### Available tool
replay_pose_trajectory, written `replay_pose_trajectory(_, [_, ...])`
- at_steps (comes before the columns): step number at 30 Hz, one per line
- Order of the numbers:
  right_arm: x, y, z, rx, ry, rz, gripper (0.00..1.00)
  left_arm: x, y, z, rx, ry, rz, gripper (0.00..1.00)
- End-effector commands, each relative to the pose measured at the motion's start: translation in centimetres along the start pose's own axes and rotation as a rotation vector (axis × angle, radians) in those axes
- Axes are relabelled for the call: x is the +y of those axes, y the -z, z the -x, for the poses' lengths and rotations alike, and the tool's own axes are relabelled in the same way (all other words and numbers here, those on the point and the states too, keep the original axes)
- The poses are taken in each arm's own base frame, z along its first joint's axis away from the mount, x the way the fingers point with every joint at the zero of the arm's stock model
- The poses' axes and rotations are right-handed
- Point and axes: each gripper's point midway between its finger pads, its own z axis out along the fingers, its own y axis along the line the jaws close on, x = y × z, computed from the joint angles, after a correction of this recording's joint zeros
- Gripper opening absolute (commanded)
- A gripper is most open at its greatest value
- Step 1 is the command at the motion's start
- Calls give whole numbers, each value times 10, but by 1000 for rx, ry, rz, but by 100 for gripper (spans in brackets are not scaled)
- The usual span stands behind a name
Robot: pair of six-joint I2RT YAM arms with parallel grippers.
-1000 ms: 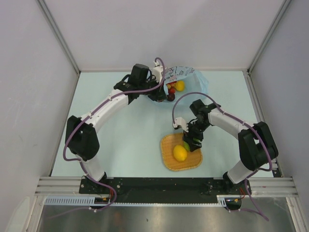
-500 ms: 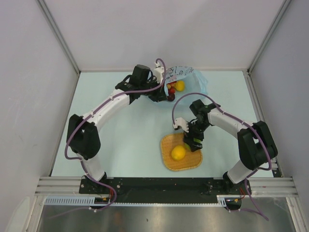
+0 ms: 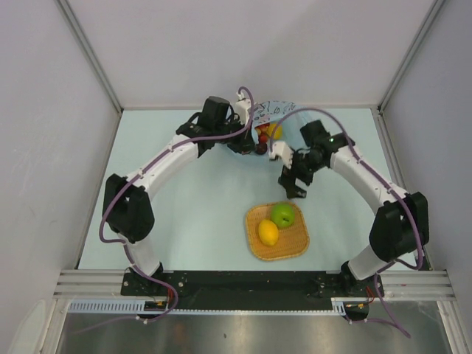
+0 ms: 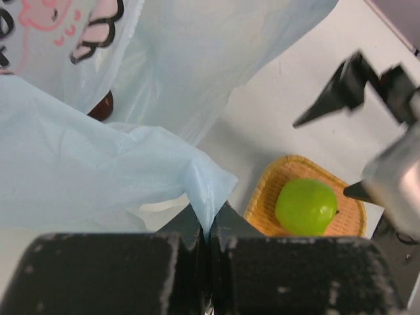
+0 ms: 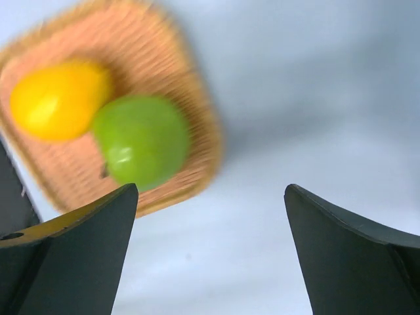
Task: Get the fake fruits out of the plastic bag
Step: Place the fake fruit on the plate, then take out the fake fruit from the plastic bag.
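Just changed: the green fruit has been let go and now lies on the tray, touching the yellow lemon.
Right jaws: spread wide, empty, lifted off toward the plastic bag.
Left jaws: pressed together, pinching the bag's edge.
In the bag: a yellow fruit and a red fruit at its mouth.
Meaning: two are out, and I judge the bag is next.
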Motion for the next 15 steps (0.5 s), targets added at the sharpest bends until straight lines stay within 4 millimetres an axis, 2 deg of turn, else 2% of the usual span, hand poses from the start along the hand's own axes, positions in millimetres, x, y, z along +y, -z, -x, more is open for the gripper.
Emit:
replay_pose_trajectory(1, [-50, 34, 50, -206, -206, -67, 97, -10, 11, 40, -90, -75, -13, 0])
replay_pose_trajectory(2, [-65, 42, 59, -251, -336, -82, 96, -10, 12, 43, -96, -84, -12, 0])
replay_pose_trajectory(3, [-81, 44, 69, -298, -385, -102, 95, -9, 13, 44, -99, -87, -4, 0])
replay_pose_trajectory(4, [-89, 44, 76, -336, -444, -86, 92, -9, 14, 46, -103, -90, -1, 0])
replay_pose_trajectory(5, [-102, 37, 75, -346, -530, -85, 91, -10, 14, 46, -103, -90, -1, 0])
replay_pose_trajectory(6, [-116, 38, 86, -399, -570, -126, 91, -9, 15, 46, -103, -90, 4, 0])
replay_pose_trajectory(7, [-124, 38, 86, -404, -575, -171, 91, -9, 16, 46, -104, -90, 10, 0])
replay_pose_trajectory(9, [-139, 33, 99, -420, -549, -233, 90, -6, 20, 48, -107, -127, 25, 0])
replay_pose_trajectory(10, [-157, 31, 93, -379, -572, -330, 88, -7, 23, 51, -115, -137, 30, 0])
replay_pose_trajectory(11, [-169, 15, 87, -341, -604, -352, 86, -8, 25, 51, -116, -150, 28, 0])
replay_pose_trajectory(12, [-186, 24, 98, -364, -614, -400, 84, -9, 26, 52, -117, -158, 25, 0])
replay_pose_trajectory(14, [-211, 22, 97, -387, -694, -458, 79, -13, 32, 54, -123, -183, 16, 0])
replay_pose_trajectory(15, [-223, 14, 91, -376, -722, -490, 78, -15, 34, 53, -122, -191, 12, 0])
